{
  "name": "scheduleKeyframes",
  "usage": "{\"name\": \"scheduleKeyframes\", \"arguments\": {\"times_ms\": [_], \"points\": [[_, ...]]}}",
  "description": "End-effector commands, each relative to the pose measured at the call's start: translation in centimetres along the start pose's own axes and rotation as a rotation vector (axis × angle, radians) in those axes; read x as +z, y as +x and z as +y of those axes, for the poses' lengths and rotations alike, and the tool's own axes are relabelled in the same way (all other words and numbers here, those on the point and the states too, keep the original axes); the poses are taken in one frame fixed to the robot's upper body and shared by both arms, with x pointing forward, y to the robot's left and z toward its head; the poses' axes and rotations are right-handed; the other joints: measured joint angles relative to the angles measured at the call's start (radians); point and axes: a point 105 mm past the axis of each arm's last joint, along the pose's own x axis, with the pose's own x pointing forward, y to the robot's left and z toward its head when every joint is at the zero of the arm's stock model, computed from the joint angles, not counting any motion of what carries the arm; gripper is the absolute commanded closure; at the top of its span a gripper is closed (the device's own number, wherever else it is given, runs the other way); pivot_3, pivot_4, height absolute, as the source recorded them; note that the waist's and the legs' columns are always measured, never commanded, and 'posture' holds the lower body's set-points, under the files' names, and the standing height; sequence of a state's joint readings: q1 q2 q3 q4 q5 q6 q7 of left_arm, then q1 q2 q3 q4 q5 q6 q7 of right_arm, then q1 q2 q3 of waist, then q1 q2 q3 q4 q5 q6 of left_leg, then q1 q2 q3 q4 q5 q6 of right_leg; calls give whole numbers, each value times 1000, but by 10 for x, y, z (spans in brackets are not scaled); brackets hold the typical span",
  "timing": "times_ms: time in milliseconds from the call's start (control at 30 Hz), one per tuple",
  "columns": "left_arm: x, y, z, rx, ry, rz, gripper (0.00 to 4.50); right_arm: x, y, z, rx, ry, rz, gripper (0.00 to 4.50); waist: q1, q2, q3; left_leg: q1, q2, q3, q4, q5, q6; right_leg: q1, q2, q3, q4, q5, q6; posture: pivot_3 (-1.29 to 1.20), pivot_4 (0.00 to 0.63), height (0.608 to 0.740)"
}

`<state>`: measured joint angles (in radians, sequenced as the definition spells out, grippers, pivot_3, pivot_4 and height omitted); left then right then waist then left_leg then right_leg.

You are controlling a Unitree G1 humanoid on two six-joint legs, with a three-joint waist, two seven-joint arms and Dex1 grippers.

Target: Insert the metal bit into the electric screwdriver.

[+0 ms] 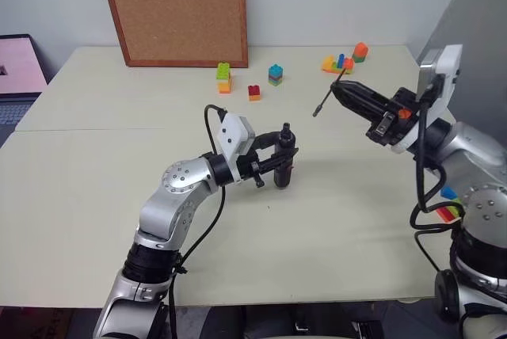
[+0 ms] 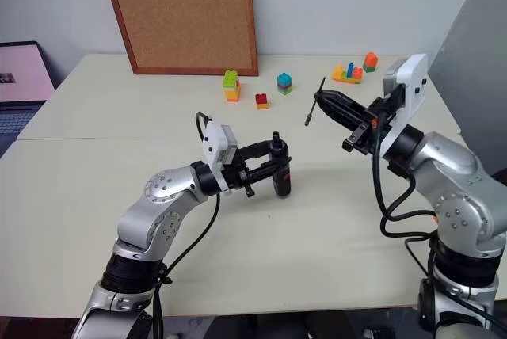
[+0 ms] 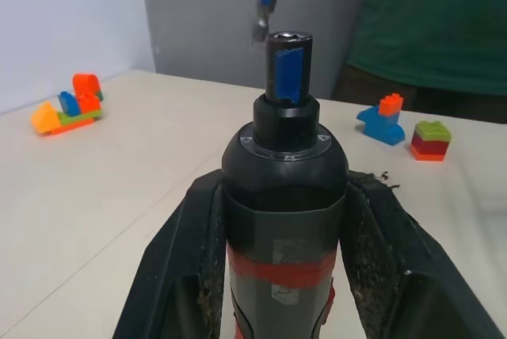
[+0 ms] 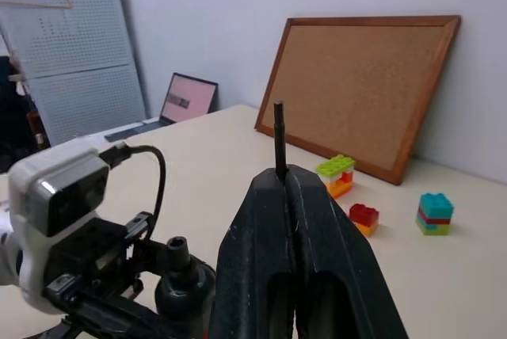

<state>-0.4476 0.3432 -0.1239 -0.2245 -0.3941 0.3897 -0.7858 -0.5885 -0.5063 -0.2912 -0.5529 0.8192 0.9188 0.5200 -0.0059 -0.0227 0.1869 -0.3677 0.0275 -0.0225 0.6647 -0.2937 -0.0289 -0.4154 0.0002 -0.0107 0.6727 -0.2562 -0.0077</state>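
Left hand clamps the black pen-shaped electric screwdriver upright above the beige counter, socket up to receive the thin dark metal bit, which the right hand pinches well apart, raised in the air.

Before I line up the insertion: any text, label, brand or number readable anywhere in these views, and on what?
Nothing can be read.
Laptop screen: a dark strip that may be text, too small to read.
Electric screwdriver: a grey patch on the red band, no legible characters.
Metal bit: no marking visible.
Cork board: bare, no notes.
Toy blocks: no print.
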Motion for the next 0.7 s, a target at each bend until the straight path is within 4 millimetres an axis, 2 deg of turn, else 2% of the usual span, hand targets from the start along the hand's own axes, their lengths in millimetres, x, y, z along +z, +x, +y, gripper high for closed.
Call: {"name": "scheduleKeyframes", "arguments": {"times_ms": [33,333,500,700], "points": [[15,7,-10,-24,52,-51,2858,21,-1,14,73,-11,-50,4500,0,0,0,0,0,0,0,0,0,0,0,0,0,0,0,0,150,740],[7,10,-16,-76,35,-16,2858,26,-2,26,178,3,-18,4500,1,0,0,-1,0,0,0,0,0,0,0,0,-1,0,0,0,150,740],[4,10,-14,-88,55,12,2858,30,-2,31,242,10,18,4500,1,0,0,0,0,0,0,0,0,0,2,0,-1,0,0,0,150,740],[-3,12,-17,-84,56,19,2858,28,-1,35,286,33,88,4500,2,0,0,0,0,1,0,0,0,0,3,0,-1,0,0,0,150,740]]}}
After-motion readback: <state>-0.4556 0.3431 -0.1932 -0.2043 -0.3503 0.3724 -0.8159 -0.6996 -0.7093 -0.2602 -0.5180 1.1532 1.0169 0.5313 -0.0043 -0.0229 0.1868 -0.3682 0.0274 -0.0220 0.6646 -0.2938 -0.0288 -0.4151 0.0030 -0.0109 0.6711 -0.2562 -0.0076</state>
